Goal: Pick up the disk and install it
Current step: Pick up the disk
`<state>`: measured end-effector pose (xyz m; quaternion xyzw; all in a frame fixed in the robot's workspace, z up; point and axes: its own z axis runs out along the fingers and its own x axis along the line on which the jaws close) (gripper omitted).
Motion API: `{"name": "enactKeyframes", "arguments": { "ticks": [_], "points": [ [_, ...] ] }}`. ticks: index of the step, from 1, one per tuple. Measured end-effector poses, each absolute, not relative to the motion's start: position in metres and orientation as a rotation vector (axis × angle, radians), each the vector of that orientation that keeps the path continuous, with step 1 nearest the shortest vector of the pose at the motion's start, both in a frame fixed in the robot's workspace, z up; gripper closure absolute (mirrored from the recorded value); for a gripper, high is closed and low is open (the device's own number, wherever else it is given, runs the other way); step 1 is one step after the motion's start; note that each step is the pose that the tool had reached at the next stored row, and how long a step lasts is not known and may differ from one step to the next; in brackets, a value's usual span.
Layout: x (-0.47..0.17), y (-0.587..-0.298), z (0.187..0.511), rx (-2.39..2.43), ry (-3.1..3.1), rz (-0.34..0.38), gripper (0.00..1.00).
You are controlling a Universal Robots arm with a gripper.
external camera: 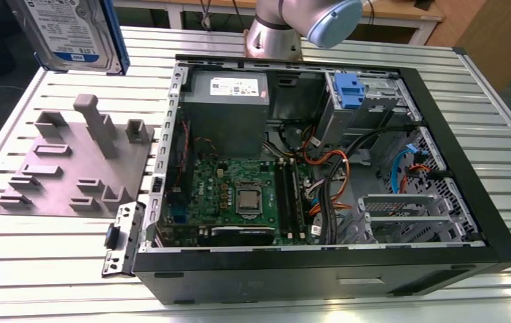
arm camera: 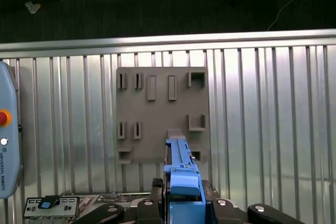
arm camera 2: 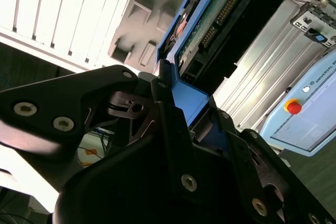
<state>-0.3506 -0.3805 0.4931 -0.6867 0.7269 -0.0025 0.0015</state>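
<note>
Slatted metal surface carried the open computer case, lying on its side with board and cables exposed. Its near wall hid the lower bays from me. The grey fixture plate lay just beside it, toward the exterior view's left. The disk hung clear of the surface at the exterior view's upper left, label facing the camera, its top cut off by the frame edge. In the first wrist view I saw it only edge-on, over the plate. In the second wrist view the gripper was closed on the disk's blue end, fingers either side. Its own body partly masked the contact faces.
</note>
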Motion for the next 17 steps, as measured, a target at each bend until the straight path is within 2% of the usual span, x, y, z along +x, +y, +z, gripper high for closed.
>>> {"name": "enactKeyframes", "arguments": {
  "ticks": [17],
  "points": [
    [-0.3403, -0.3805, 0.4931, -2.155, 2.282, -0.008, 0.64]
  ]
}}
